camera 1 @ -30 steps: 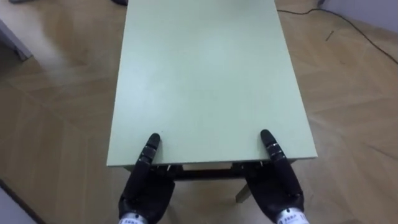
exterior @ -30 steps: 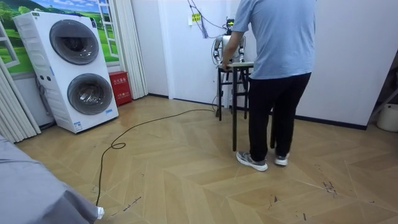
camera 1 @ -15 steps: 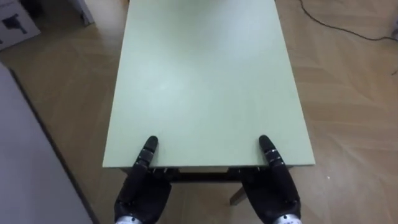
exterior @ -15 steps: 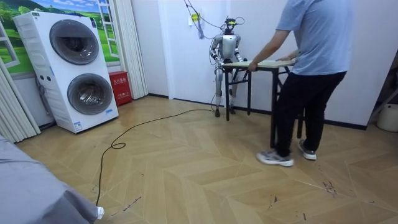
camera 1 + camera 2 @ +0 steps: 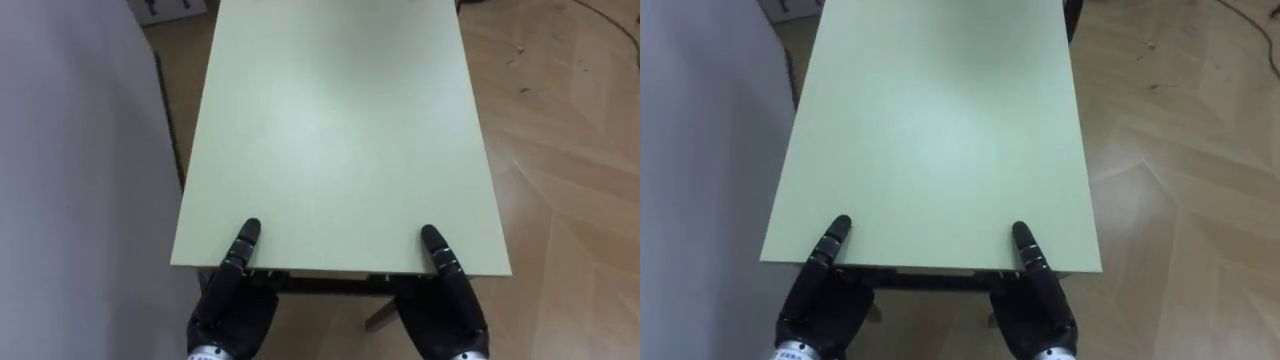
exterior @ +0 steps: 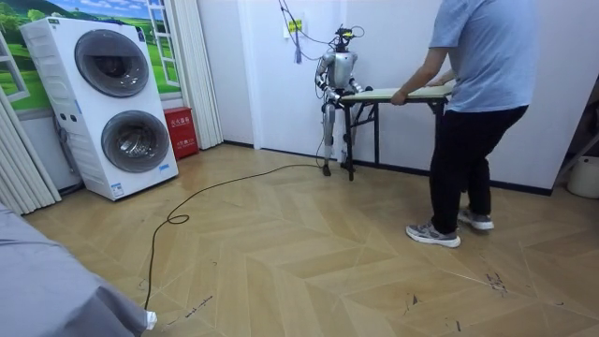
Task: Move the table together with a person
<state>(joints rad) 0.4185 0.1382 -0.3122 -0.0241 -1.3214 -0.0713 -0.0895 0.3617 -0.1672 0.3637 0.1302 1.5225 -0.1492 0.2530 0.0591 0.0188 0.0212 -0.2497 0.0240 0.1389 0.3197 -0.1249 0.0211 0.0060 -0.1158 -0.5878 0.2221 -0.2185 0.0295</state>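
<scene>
We see one table [image 5: 330, 130]: a smooth, pale green rectangular top on a dark frame. It stands between the robot and one person [image 6: 473, 94], who holds its far end in the room view. Our two glossy black hands, the left hand [image 5: 232, 315] and the right hand [image 5: 445, 315], sit at its near edge, mostly beneath it. They are clenched on it. Below is a wooden herringbone floor [image 5: 570, 200].

Stacked white washing machines [image 6: 108, 108] stand beside a red box [image 6: 180, 132].
</scene>
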